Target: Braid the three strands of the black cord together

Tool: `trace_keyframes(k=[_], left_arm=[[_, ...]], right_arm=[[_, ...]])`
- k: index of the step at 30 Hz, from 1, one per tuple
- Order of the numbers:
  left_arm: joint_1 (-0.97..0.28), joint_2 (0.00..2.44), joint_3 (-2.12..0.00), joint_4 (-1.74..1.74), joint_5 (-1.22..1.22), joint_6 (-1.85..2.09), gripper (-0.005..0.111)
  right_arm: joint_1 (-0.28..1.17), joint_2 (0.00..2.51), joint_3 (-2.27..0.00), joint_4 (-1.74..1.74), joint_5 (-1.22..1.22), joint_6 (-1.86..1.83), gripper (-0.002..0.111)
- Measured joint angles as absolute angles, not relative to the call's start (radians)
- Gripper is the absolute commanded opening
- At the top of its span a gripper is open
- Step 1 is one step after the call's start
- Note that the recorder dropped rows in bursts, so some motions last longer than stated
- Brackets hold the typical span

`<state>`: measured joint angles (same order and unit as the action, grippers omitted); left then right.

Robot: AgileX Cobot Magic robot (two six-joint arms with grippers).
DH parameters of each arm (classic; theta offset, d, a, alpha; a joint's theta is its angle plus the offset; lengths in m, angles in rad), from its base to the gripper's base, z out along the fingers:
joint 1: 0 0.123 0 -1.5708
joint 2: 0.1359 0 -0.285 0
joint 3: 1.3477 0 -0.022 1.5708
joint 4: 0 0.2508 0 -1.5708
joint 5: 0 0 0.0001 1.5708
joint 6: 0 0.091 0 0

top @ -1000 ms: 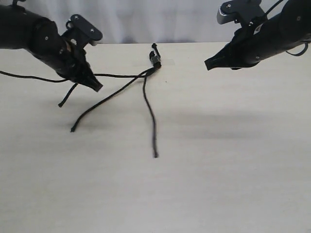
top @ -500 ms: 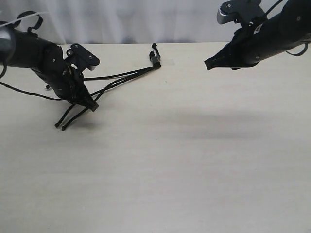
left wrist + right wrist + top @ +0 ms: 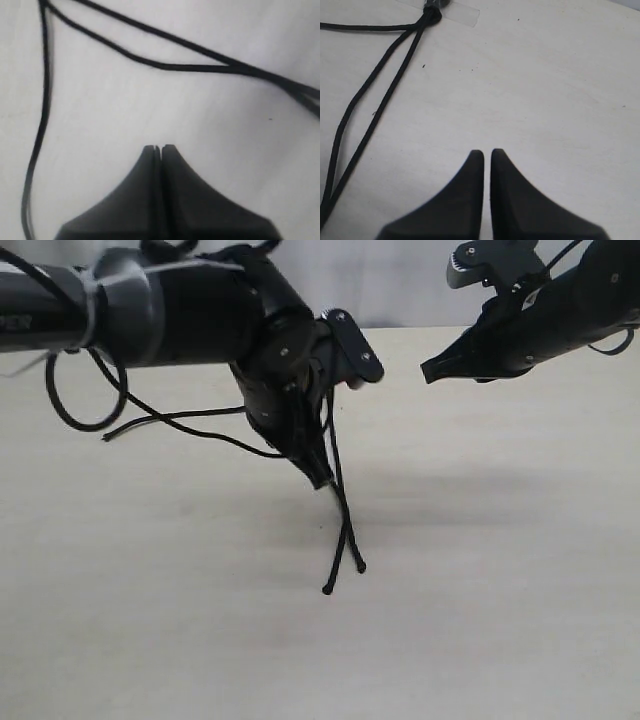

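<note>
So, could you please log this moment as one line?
left pincer: shut, empty | right pincer: shut, empty | three strands: unbraided, two crossing

Robot lab setup — pale wood-grain tabletop [image 3: 480,620], white curtain backdrop [image 3: 400,280], black left arm [image 3: 190,310], right arm [image 3: 570,315].

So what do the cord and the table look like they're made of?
Cord: looks like woven fibre rope, matte black; it lies limp in loose curves without shine.
Table: pale wood-look top, probably laminate; faint grain streaks, smooth, low sheen.
</note>
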<state>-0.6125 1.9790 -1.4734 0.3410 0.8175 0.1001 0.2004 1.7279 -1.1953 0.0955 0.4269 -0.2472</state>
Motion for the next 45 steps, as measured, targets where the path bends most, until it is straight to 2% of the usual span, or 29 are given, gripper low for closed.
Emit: trace_keyframes(k=[13,19,21,29,43,45], left_arm=[[-0.370,1.998,-1.473,0.337,0.798,0.009,0.001],[-0.208,2.095,-1.473,0.323,0.632,-0.052,0.023],[-0.174,2.128,-1.473,0.314,0.577,-0.056,0.026],[-0.104,2.238,-1.473,0.309,0.433,-0.066,0.027],[-0.059,2.267,-1.484,0.235,0.405,-0.074,0.026],[-0.059,2.267,-1.488,0.216,0.438,-0.074,0.022]], right_arm=[[0.200,1.728,-1.195,0.145,0.447,-0.247,0.004],[0.200,1.728,-1.195,0.147,0.448,-0.247,0.004],[0.200,1.728,-1.195,0.147,0.448,-0.247,0.004],[0.200,1.728,-1.195,0.147,0.448,-0.247,0.004],[0.200,1.728,-1.195,0.147,0.442,-0.247,0.004],[0.200,1.728,-1.195,0.147,0.442,-0.247,0.004]])
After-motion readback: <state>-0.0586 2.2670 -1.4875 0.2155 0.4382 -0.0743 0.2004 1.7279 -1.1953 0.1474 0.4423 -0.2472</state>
